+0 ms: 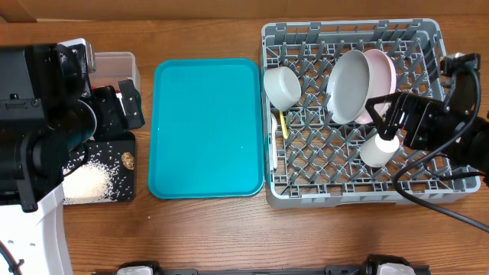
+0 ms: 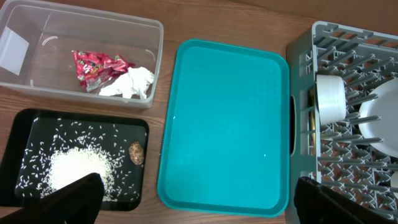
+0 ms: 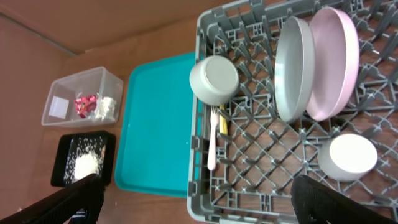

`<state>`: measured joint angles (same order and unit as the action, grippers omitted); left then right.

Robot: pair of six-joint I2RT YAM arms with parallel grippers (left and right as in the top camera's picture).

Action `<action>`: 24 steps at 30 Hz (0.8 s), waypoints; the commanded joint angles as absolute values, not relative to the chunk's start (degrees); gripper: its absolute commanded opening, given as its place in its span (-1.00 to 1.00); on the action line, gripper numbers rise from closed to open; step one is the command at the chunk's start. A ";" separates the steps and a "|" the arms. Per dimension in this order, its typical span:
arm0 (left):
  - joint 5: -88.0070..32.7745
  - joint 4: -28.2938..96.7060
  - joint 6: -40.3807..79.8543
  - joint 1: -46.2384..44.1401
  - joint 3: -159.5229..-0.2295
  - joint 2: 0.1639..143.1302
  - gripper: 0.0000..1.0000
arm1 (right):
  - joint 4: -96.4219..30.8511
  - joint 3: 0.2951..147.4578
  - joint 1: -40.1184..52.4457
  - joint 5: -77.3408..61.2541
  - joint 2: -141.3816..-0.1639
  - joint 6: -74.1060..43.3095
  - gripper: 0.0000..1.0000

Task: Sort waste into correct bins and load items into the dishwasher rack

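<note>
The foil wrapper point(image 2: 96, 67) and napkin point(image 2: 130, 84) lie in the clear tub point(image 2: 37, 87). Loose rice point(image 2: 78, 168) and a brown morsel point(image 2: 136, 153) sit in the black tray point(image 2: 81, 118). In the grey rack point(image 1: 351, 191) stand a grey plate point(image 1: 350, 85) and a pink plate point(image 1: 386, 72), with a bowl point(image 1: 282, 86), a white cup point(image 1: 378, 150) and thin utensils point(image 1: 275, 141). My left gripper point(image 2: 199, 211) hangs open and holds nothing, high over the bins. Above the rack, my right gripper point(image 3: 199, 208) is open with nothing in it, near the cup.
A flat teal tray point(image 1: 206, 126) lies between the bins and the rack with nothing on it. The left arm's body point(image 1: 38, 114) hides part of the tub and black tray from overhead. Bare wooden table runs along the front.
</note>
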<state>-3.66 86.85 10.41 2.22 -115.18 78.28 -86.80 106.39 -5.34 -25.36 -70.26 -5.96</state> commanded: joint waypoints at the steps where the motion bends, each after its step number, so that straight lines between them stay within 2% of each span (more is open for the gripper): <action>1: -2.96 86.83 10.92 1.83 -115.39 78.65 1.00 | -87.46 106.85 -4.84 -25.12 -70.08 -0.05 1.00; 5: -2.96 86.83 10.90 1.83 -115.39 78.65 1.00 | -79.90 106.19 -4.82 -25.10 -70.02 12.14 1.00; 7: -2.96 86.83 10.90 1.83 -115.39 78.65 1.00 | -71.61 102.43 -4.82 -25.10 -67.22 18.81 1.00; 9: -2.96 86.83 10.90 1.83 -115.39 78.65 1.00 | -66.04 98.00 -4.82 -25.02 -64.71 19.97 1.00; 13: -2.96 86.83 10.90 1.83 -115.39 78.65 1.00 | -46.22 75.31 -4.82 -25.12 -52.90 16.71 1.00; 17: -2.96 86.83 10.90 1.83 -115.39 78.65 1.00 | -34.26 56.86 -4.82 -25.12 -44.10 11.35 1.00; 21: -2.96 86.83 10.90 1.83 -115.39 78.65 1.00 | -16.53 33.91 -4.82 -25.12 -32.08 2.76 1.00; 24: -2.96 86.83 10.90 1.83 -115.39 78.65 1.00 | -9.21 23.62 -4.82 -25.12 -23.83 -0.32 1.00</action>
<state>-3.64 87.07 10.55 2.22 -115.11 78.46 -13.58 31.46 -5.15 -25.10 -31.59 6.07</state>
